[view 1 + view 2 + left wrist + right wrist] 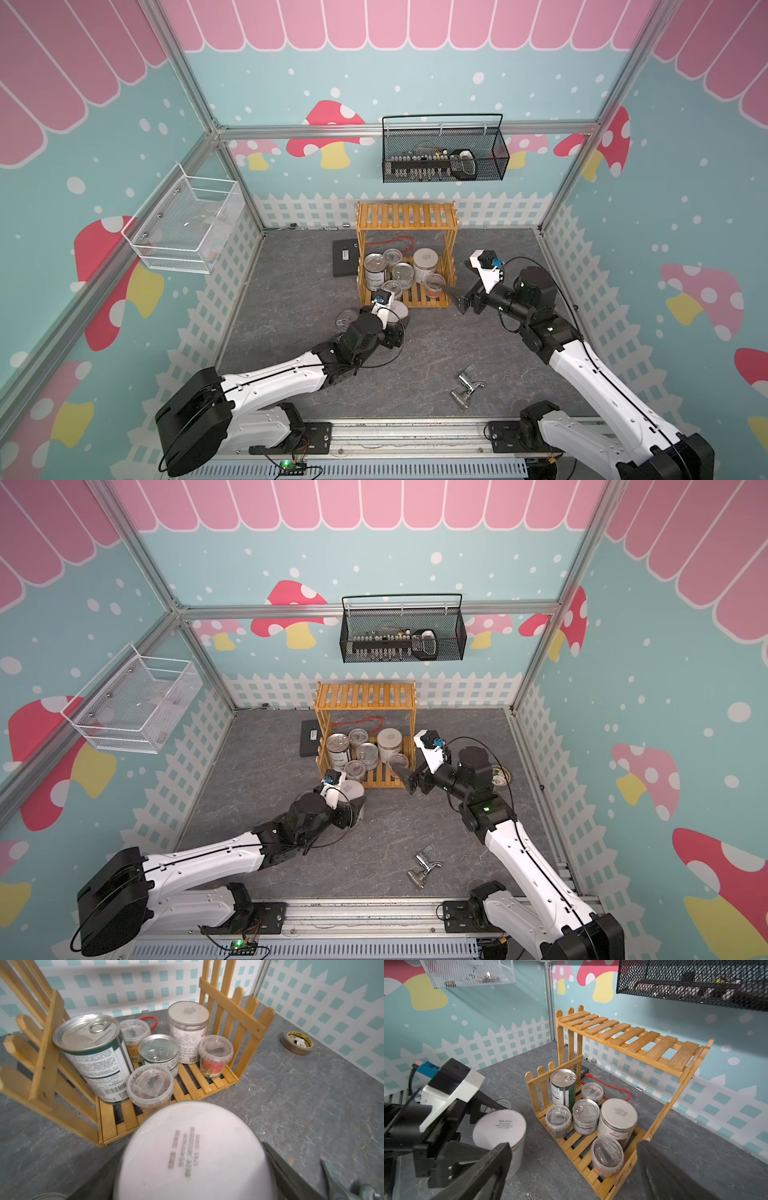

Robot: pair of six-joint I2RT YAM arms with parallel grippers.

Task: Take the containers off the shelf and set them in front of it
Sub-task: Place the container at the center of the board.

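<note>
left gripper (399, 316) jaws clamp the canister (500, 1126), moving at the shelf's (407, 216) seven o'clock. right gripper (452, 298) jaws gape, seemingly for the clear cup (607, 1155).

Teal mushroom-print walls (415, 83) surround a grey marbled tabletop (415, 353).

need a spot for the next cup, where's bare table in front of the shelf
Bare table between the shelf front and the faucet. Crowded at the shelf's left front corner: white-lidded canister, tin and left gripper. Its lower tier is packed.
</note>
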